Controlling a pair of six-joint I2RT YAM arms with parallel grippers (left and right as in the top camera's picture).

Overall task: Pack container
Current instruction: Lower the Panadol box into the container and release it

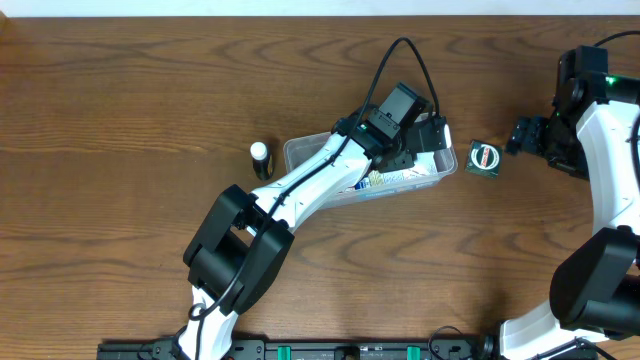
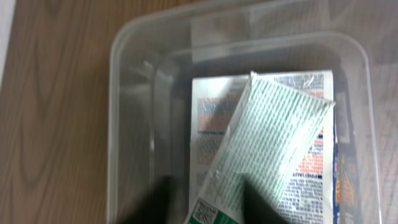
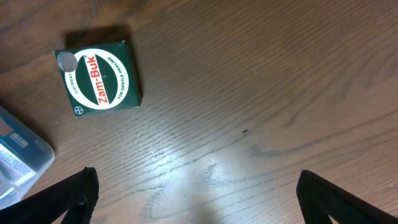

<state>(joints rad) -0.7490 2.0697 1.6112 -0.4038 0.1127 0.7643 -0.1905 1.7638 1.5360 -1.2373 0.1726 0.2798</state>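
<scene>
The clear container [image 1: 300, 152] lies at the table's middle, with my left arm over it. In the left wrist view the container [image 2: 134, 106] holds a flat white printed box [image 2: 208, 118]. A green-and-white packet [image 2: 273, 130] lies slanted on top of that box. My left gripper [image 2: 211, 200] has its fingers on either side of the packet's near end and is still closing; it also shows overhead [image 1: 425, 148]. My right gripper [image 3: 196, 186] is open and empty over bare wood, and it shows in the overhead view [image 1: 520, 135] to the right of the container.
A small green Zam-Buk box [image 1: 485, 158] sits just right of the container, at the upper left of the right wrist view [image 3: 102, 78]. A small black bottle with a white cap [image 1: 260, 158] stands left of the container. The container's corner [image 3: 22, 155] shows at the right wrist view's left edge.
</scene>
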